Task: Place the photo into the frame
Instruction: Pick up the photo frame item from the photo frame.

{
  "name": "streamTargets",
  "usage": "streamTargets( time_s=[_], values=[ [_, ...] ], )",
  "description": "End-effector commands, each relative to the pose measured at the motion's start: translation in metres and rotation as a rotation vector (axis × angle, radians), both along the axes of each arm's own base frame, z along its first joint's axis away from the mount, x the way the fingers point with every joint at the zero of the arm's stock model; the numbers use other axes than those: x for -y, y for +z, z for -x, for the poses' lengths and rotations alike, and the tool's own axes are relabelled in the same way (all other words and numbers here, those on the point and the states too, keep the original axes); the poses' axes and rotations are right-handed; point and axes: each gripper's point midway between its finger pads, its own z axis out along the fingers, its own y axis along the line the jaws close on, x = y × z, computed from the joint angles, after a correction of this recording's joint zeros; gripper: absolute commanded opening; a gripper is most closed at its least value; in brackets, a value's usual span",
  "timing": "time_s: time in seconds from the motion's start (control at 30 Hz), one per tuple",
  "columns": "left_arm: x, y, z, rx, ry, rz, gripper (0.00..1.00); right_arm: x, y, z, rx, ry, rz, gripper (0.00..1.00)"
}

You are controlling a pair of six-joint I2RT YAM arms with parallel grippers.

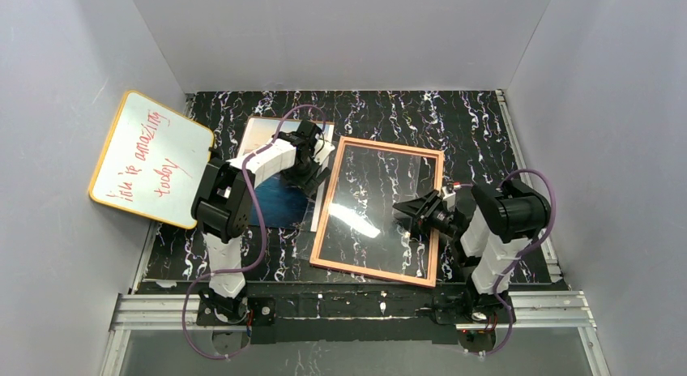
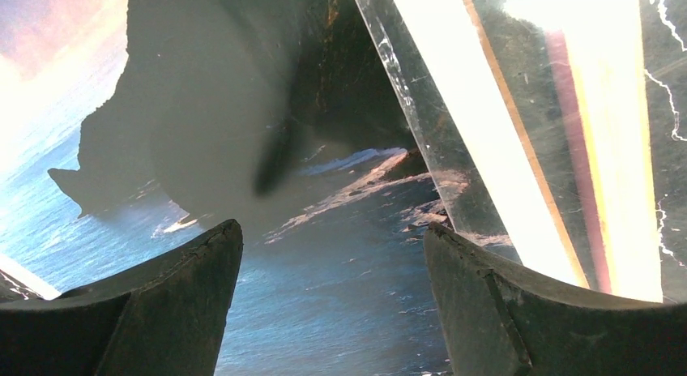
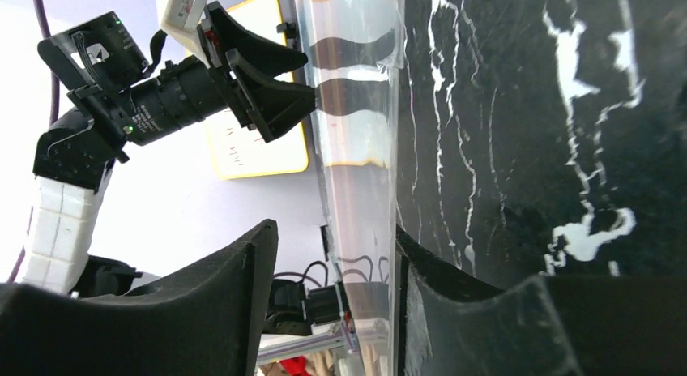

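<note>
Here, a glossy photo [image 2: 324,303] lies beside the thin (pink) frame [image 1: 394,146].

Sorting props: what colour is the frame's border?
The frame is salmon pink; top external view shows it best.

We see the photo [image 2: 340,311] as glossy paper; beside it the frame [image 1: 327,201] holds a clear, mirror-shiny pane [image 1: 381,198]; the worktop [image 1: 470,125] looks polished, marble-patterned.
</note>
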Motion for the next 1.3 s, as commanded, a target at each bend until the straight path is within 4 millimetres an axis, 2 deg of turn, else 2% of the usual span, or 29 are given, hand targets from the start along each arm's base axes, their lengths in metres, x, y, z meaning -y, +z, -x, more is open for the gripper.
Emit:
streamTargets(
  time_s=[0.0, 0.17, 0.23, 0.33, 0.5, 0.57, 0.63, 0.7, 0.8, 0.9, 0.97, 1.03, 1.13, 1.27],
  values=[
    [-0.001, -0.023, 0.012, -0.057, -0.031, -0.043, 0.80, -0.011, 0.051, 0.001, 0.232, 0.035, -0.096, 0.59],
    [-0.002, -0.022, 0.014, -0.056, -0.049, -0.051, 0.79, -0.007, 0.042, -0.015, 0.271, -0.013, 0.032, 0.49],
    [-0.002, -0.021, 0.013, -0.053, -0.053, -0.051, 0.79, -0.008, 0.041, -0.020, 0.278, -0.011, 0.098, 0.40],
    [0.000, -0.019, 0.014, -0.053, -0.057, -0.040, 0.79, -0.009, 0.048, -0.026, 0.307, -0.008, 0.157, 0.21],
    [0.004, -0.010, 0.011, -0.046, -0.059, -0.016, 0.80, -0.011, 0.061, -0.028, 0.331, 0.016, 0.181, 0.03],
    [0.006, 0.004, 0.007, -0.019, -0.065, -0.006, 0.83, -0.014, 0.069, -0.025, 0.334, 0.038, 0.161, 0.01],
    [0.007, 0.027, 0.000, 0.037, -0.079, 0.013, 0.88, -0.014, 0.079, -0.023, 0.329, 0.035, 0.148, 0.01],
    [0.005, 0.056, -0.007, 0.106, -0.104, 0.032, 0.92, -0.012, 0.091, -0.024, 0.311, 0.017, 0.148, 0.01],
    [0.007, 0.104, -0.008, 0.218, -0.197, 0.092, 0.95, -0.004, 0.102, -0.029, 0.189, -0.057, 0.165, 0.01],
    [0.021, 0.152, 0.012, 0.320, -0.364, 0.213, 0.97, 0.007, 0.130, -0.039, 0.101, -0.188, 0.128, 0.01],
    [0.027, 0.196, 0.035, 0.425, -0.483, 0.289, 0.98, 0.016, 0.157, -0.046, 0.071, -0.297, 0.089, 0.01],
    [0.032, 0.224, 0.066, 0.468, -0.611, 0.348, 0.98, 0.023, 0.182, -0.052, 0.040, -0.404, 0.043, 0.01],
    [0.033, 0.253, 0.115, 0.508, -0.801, 0.412, 0.98, 0.022, 0.212, -0.056, 0.017, -0.457, -0.035, 0.01],
    [0.037, 0.276, 0.157, 0.621, -0.978, 0.485, 0.98, 0.004, 0.238, -0.058, 0.012, -0.435, -0.082, 0.01]
  ],
)
